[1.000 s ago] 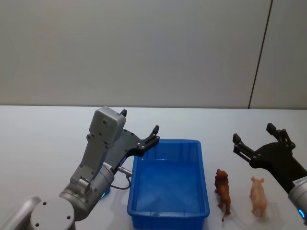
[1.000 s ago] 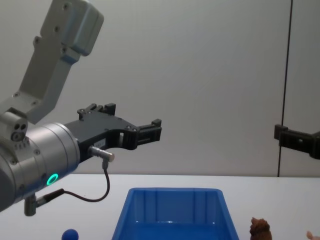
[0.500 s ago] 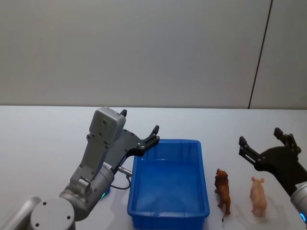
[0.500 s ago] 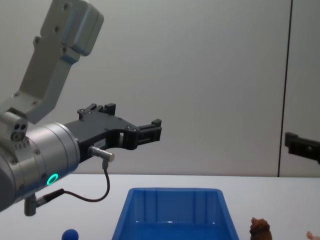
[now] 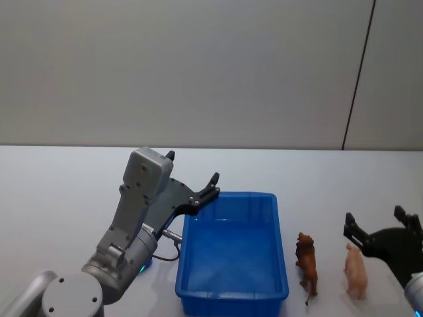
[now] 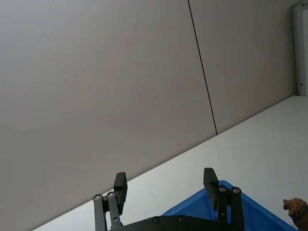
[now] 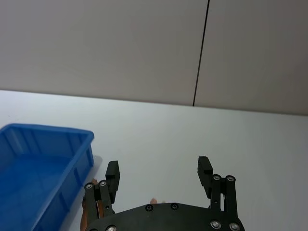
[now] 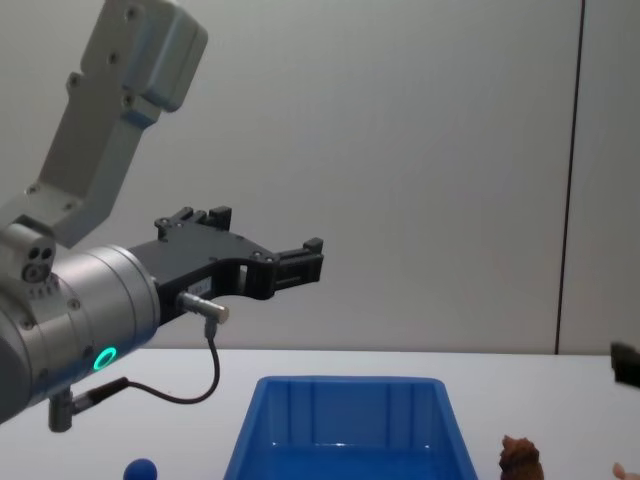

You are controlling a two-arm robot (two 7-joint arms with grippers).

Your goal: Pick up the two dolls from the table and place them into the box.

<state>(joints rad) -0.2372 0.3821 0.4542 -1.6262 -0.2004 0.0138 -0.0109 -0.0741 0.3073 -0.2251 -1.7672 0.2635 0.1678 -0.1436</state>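
A brown furry doll (image 5: 307,263) stands on the white table (image 5: 53,198) just right of the blue box (image 5: 232,254). The chest view shows that brown doll (image 8: 520,455) at the box's (image 8: 345,410) right and a small blue rounded doll (image 8: 141,468) on the table to its left. My left gripper (image 5: 193,167) hangs open in the air over the box's far left corner, holding nothing. My right gripper (image 5: 375,216) is open and empty, low at the right, over a pink pig figure (image 5: 355,271) beside the brown doll.
A black cable (image 8: 205,375) loops under my left wrist. The bare wall has a dark vertical seam (image 5: 357,76) at the right. Open tabletop lies behind the box and to the far left.
My right gripper has dropped and drawn back to the right, ending above the pink pig; it has nearly left the chest view. The left arm and the toys have not moved.
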